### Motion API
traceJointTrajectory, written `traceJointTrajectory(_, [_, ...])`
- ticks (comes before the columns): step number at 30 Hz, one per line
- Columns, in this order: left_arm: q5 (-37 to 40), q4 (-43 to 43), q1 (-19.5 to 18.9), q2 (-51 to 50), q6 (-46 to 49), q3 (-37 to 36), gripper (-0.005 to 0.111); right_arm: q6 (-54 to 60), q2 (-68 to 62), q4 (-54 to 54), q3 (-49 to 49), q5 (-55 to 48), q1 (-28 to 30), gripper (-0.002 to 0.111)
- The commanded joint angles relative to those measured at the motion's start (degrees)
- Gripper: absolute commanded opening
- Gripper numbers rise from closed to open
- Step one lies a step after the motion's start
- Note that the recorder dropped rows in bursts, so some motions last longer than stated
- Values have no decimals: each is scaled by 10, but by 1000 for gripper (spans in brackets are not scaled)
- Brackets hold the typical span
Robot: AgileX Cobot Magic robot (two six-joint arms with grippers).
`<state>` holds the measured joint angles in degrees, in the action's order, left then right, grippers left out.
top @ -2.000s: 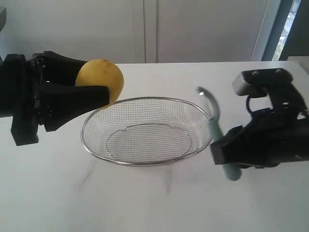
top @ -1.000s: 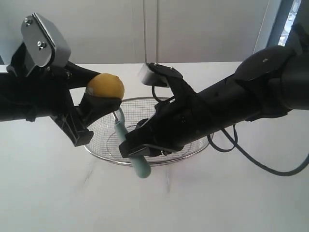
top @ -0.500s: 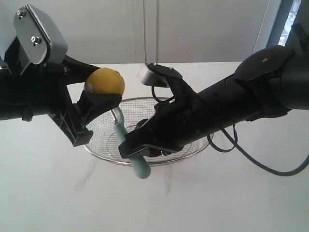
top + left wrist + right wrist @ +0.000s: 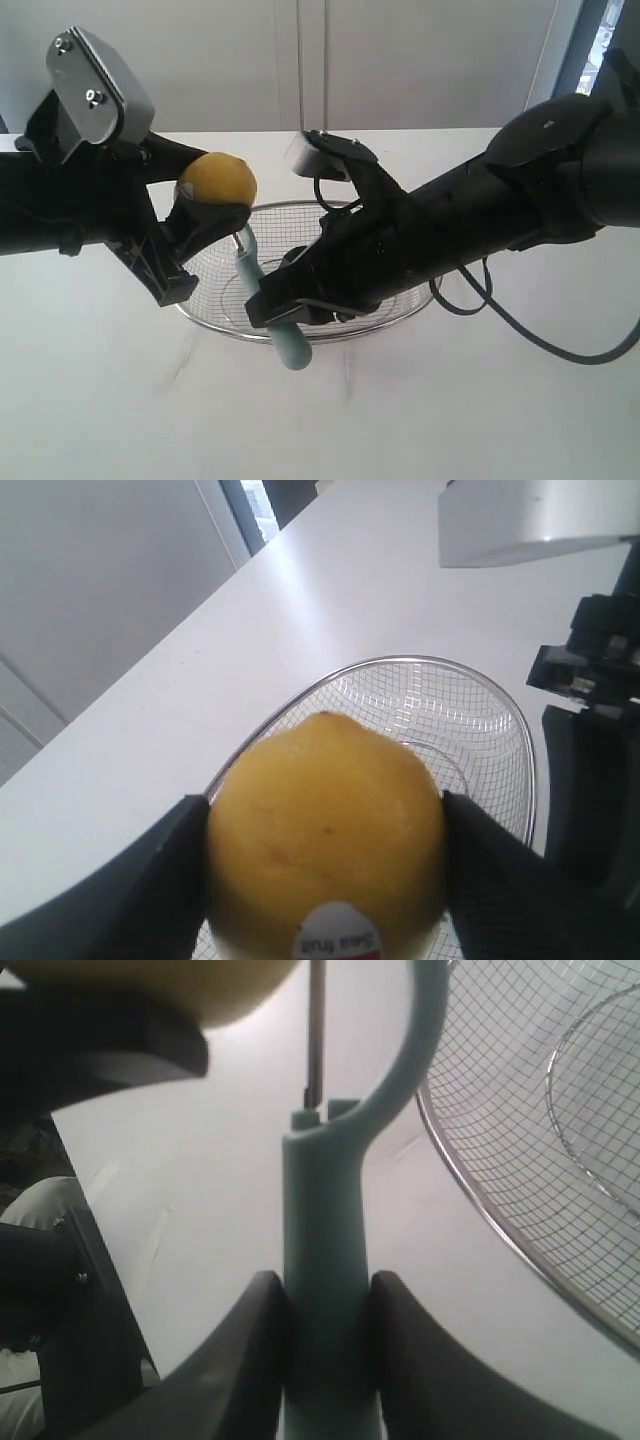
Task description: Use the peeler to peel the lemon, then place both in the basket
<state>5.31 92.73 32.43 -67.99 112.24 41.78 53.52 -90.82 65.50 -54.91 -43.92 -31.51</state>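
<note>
Peeling is in hand, I judge. Low centre, the right gripper (image 4: 278, 308) is clamped on the peeler (image 4: 291, 347), arm reaching across the basket (image 4: 222, 328). Upper left, the left gripper (image 4: 205, 195) pinches the lemon (image 4: 220, 175) just above the blade. Next: press and stroke the rind.

Only 1 label is seen: a red & white sticker (image 4: 340, 942) on the lemon (image 4: 325, 820), w/ small lettering on its white part, only partly readable
</note>
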Motion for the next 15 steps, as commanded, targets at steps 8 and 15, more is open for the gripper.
traceJointTrajectory(8, [20,10,2,-1,21,0,0,3,2,2,-4,8,2,0])
traceJointTrajectory(15, [20,10,2,-1,21,0,0,-15,2,2,-4,4,31,0])
